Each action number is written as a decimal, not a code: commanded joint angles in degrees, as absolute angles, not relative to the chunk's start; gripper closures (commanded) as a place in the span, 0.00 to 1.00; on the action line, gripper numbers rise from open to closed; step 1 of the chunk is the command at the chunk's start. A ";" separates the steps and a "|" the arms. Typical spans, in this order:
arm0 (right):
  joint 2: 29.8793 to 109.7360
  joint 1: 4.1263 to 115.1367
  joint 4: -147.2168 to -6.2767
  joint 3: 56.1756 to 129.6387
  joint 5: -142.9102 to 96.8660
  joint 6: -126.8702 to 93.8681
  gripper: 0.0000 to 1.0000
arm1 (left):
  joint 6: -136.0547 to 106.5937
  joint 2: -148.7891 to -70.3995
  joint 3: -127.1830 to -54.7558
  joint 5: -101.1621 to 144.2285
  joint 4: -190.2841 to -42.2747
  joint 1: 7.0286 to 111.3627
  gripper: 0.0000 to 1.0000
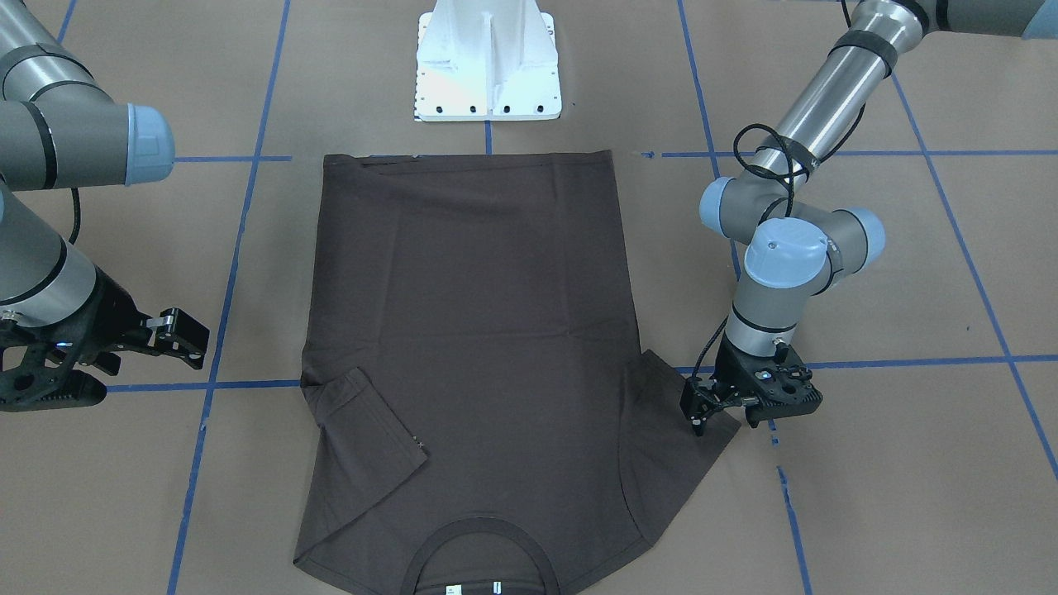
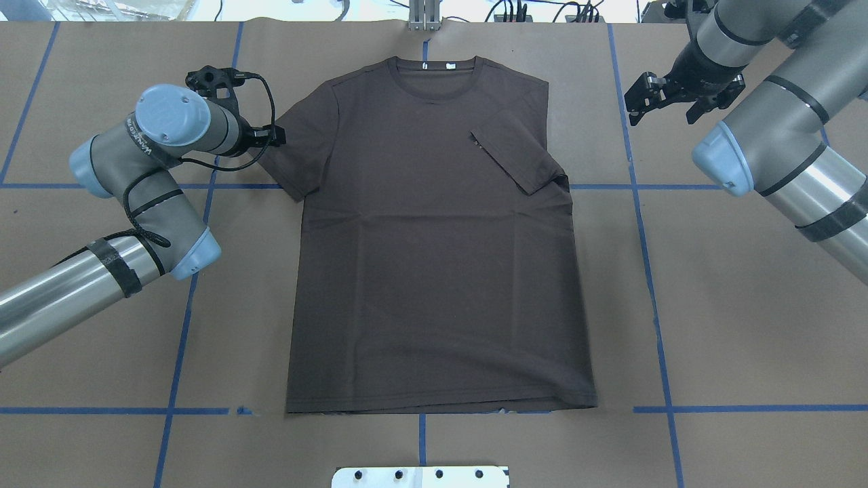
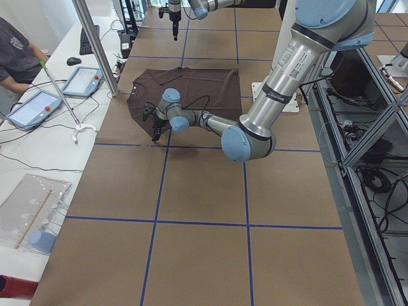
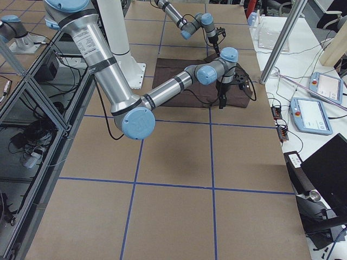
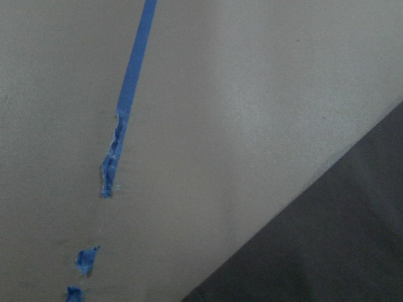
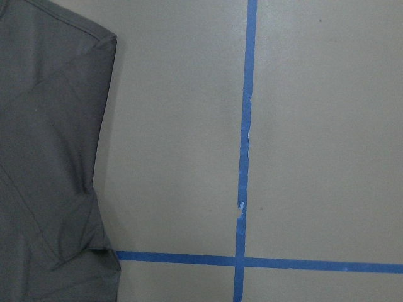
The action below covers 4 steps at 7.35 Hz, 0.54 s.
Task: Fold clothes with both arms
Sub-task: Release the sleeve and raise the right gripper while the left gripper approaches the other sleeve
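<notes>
Over on the robot's left, the left arm (image 2: 135, 169) is bent down low, with the left fingers (image 1: 698, 406) right at the outer hem of the spread-out left sleeve (image 2: 298, 156). They look parted to me. One tip is down on the cloth and the other sits just off the hem over the bare bench (image 2: 746, 305). Nothing looks pinched or lifted. That arm's wrist view only gives you the sleeve edge and some chipped blue tape (image 5: 126, 94), no fingers in it.

In the middle, the dark brown T-shirt (image 2: 434, 271) lies flat on the bench. Its bottom hem is nearest the white pedestal base (image 1: 488, 62) and its ribbed collar (image 2: 434, 95) is on the far side from it, with the white neck labels (image 2: 437, 66) showing inside. The right sleeve (image 2: 515, 152) is folded in on top of the chest.

On the right, the right arm (image 2: 780, 135) is off the shirt completely. The right fingers (image 2: 639, 98) are spread wide with nothing in them, hanging over bare bench out past the shoulder, on the other side of a tape line.
</notes>
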<state>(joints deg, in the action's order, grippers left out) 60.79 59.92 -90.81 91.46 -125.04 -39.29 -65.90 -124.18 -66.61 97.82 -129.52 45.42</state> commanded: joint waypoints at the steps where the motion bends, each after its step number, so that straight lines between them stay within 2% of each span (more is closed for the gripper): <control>1: 60.73 59.85 -90.79 91.23 -124.98 -39.29 0.00 | -65.92 -124.19 -66.80 97.82 -129.29 45.44 0.30; 4: 60.73 59.85 -90.88 91.14 -124.98 -39.20 0.00 | -66.01 -124.36 -67.15 97.91 -128.94 45.44 0.56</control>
